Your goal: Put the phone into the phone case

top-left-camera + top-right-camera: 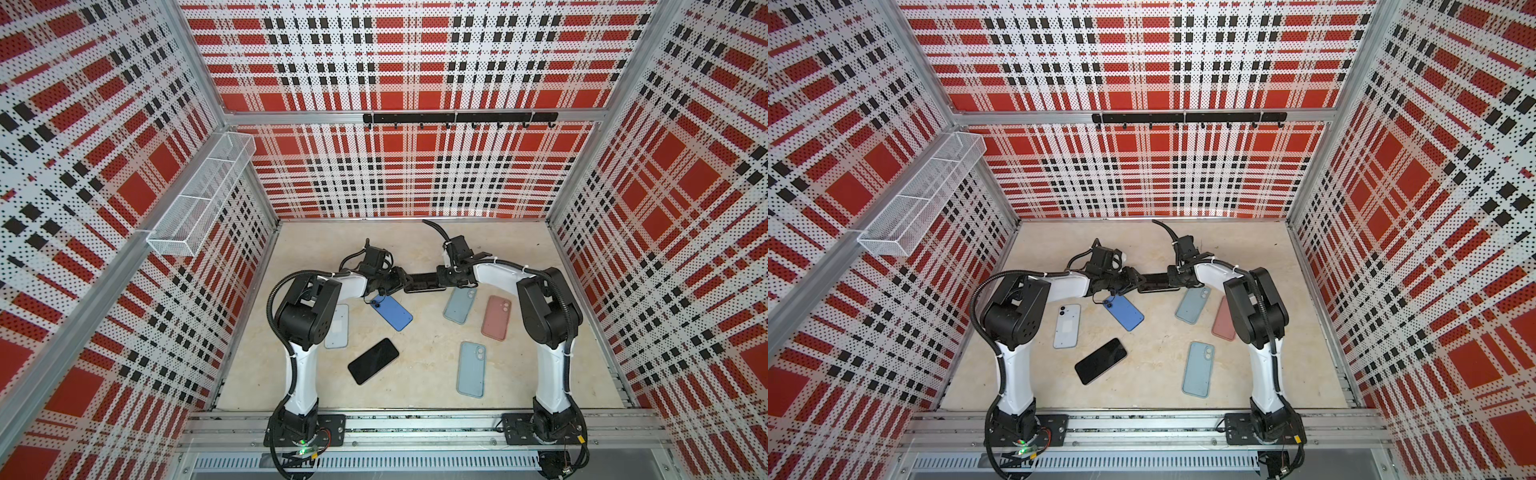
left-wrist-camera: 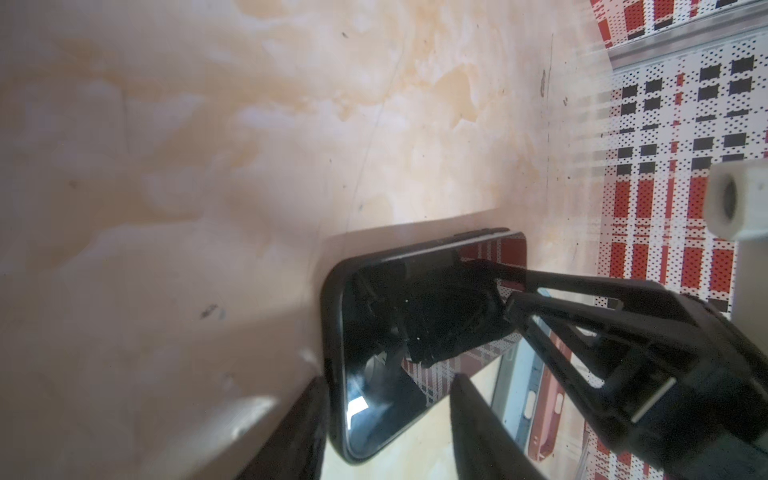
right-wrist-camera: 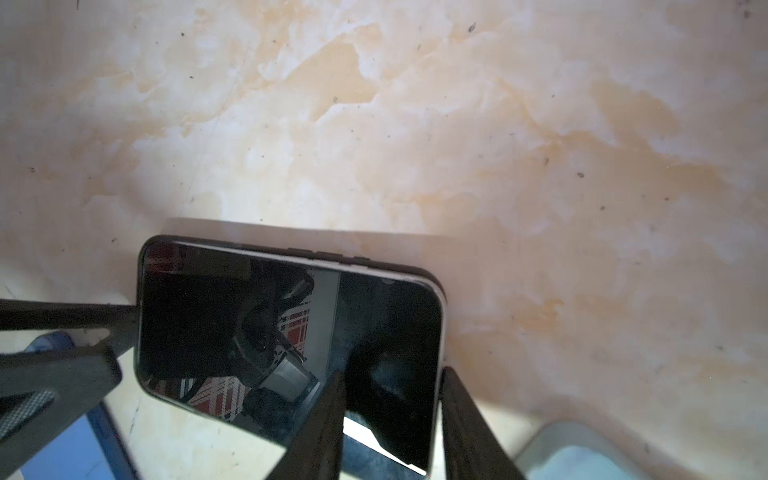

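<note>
**A:** Top views. Black glass-fronted phone (image 1: 423, 283) bridges left gripper (image 1: 405, 280) and right gripper (image 1: 440, 279). It sits just beyond the blue rectangular case (image 1: 392, 312), on the side away from the arm bases. Held?

**B:** Judged no, each pair of jaws is still part open at one end. Cannot tell whether it clears the beige marbled tabletop (image 1: 428, 370).

**A:** Left wrist view.

**B:** Left gripper (image 2: 388, 380) straddles the near end. The matte black phone case (image 2: 332, 316) wraps that rim. Right gripper (image 2: 503, 286) is part open at the opposite end.

**A:** Right wrist view.

**B:** A pale strip shows between screen and case along one long side and at the end inside the right gripper (image 3: 392, 374). Risk: phone probably not fully seated. An uneven squeeze could pop that corner out, or the glossy glass could slip. The blue rectangular case (image 3: 62, 453) lies beneath the left gripper's end.
</note>
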Robot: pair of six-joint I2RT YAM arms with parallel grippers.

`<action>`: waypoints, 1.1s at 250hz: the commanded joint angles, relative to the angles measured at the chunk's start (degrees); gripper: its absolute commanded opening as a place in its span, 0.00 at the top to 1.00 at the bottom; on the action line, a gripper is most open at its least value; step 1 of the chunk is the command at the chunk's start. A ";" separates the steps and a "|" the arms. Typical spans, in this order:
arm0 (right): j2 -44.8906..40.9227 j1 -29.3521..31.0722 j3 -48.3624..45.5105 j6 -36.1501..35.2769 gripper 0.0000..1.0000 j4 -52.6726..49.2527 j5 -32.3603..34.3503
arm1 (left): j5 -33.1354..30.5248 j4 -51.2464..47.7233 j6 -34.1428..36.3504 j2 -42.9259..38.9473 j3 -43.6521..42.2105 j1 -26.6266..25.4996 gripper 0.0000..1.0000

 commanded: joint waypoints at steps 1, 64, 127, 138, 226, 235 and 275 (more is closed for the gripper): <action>0.52 2.14 -0.37 0.33 0.59 0.70 -3.77 | -0.46 -1.24 1.86 -0.42 1.58 0.47 0.50; -3.33 -1.79 -3.47 2.35 0.38 3.28 -8.78 | -3.49 -6.69 5.21 -2.04 2.86 1.42 0.51; -2.54 -5.40 -5.87 3.08 0.33 7.75 -19.87 | -4.35 -7.29 5.32 -1.04 3.34 0.52 0.57; -1.97 -5.89 -6.05 3.46 0.33 8.48 -22.22 | -4.36 -7.33 5.31 -0.59 3.39 0.44 0.58; 0.96 -7.74 -7.35 4.47 0.32 13.42 -33.69 | -4.28 -7.36 5.28 0.48 3.83 0.62 0.72; 1.09 -7.75 -7.37 4.44 0.32 13.89 -34.84 | -4.36 -7.31 5.30 0.65 3.79 0.70 0.73; 0.46 -7.81 -8.32 4.85 0.32 17.57 -39.98 | -4.18 -7.14 5.19 1.49 3.30 1.02 0.79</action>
